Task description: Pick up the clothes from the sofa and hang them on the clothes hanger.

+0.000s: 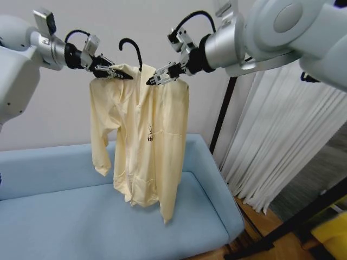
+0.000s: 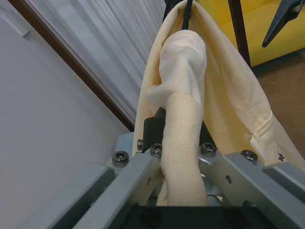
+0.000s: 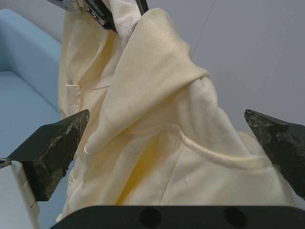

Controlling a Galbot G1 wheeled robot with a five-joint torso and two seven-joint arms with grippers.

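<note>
while curtains hang nearby, jacket dangles above sofa.

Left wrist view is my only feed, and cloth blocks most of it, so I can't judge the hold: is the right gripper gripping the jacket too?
Observer: No. The right gripper is open, its fingers spread either side of the jacket shoulder.
Operator: Is the hanger hooked on anything?
Observer: No. The hanger hook is free in the air, between the left gripper and the right one.
Operator: What's below?
Observer: The jacket hangs over the blue sofa; a dark pole stands to the robot's right.
</note>
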